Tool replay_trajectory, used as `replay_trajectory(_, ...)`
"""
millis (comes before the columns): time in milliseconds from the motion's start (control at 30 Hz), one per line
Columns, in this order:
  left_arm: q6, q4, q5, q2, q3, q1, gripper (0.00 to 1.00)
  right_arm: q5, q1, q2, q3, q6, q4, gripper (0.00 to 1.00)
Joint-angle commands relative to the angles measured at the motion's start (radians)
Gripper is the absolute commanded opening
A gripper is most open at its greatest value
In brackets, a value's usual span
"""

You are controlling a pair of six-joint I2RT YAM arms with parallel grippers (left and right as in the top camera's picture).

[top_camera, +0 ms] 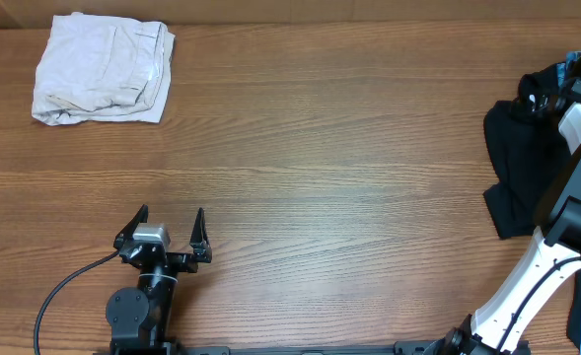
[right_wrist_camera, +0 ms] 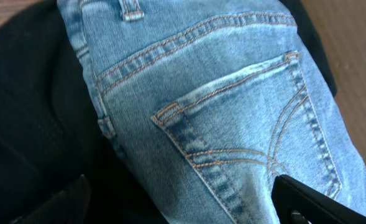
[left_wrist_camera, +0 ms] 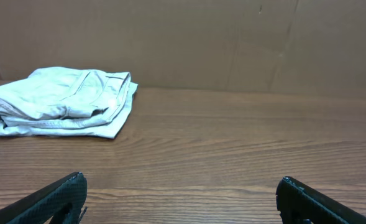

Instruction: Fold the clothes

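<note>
Jeans are piled on the black garment at the table's right edge, back pocket up and waistband away from the wrist camera. The long axis can't be told from the heap. Denim's likely heavyish and floppy but grippy, so the thick waistband seam is best pinched. Right gripper is spread wide over it with nothing held. Left gripper is open too, near left.

Off-white garment, black garment on table

Folded off-white garment far left, light-blue jeans atop black garment at right
</note>
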Motion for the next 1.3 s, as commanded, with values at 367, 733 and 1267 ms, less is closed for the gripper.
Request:
replay_trajectory(367, 0.015, -0.002, -0.006, -0.009, -0.004, 0.006, 1.00, -0.007, -0.018, 0.053, 0.023, -0.058, 0.059, 0.99)
replay_trajectory(733, 0.015, -0.002, -0.006, -0.009, -0.004, 0.006, 1.00, -0.008, -0.060, 0.075, 0.023, -0.052, 0.075, 0.99)
replay_trajectory(1267, 0.015, -0.002, -0.006, -0.009, -0.004, 0.006, 1.00, 0.026, -0.061, 0.100, 0.029, 0.029, 0.108, 0.87)
